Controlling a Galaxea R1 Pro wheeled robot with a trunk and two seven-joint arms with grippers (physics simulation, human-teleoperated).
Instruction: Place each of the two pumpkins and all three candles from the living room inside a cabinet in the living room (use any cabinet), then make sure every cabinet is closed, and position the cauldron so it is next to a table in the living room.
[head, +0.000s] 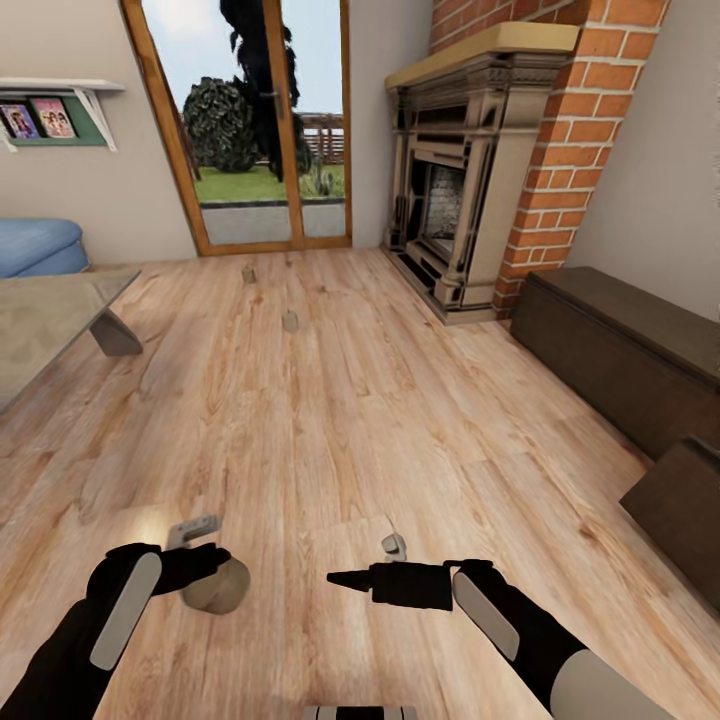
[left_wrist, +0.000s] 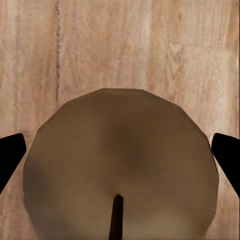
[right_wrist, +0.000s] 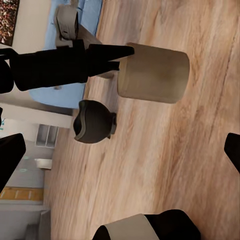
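At the bottom left of the head view, the left end effector (head: 205, 560) holds a tan candle (head: 216, 586) above the wood floor (head: 330, 420); its fingers grip either side of the candle. The right end effector (head: 345, 578), lower centre, is spread with nothing between its fingers. Two more candles (head: 290, 321) (head: 249, 273) stand farther off, upper centre. The table (head: 50, 315) sits at the left edge, the dark cabinet (head: 620, 345) at right. The right wrist view shows the black cauldron (right_wrist: 92, 121) beyond the near candle.
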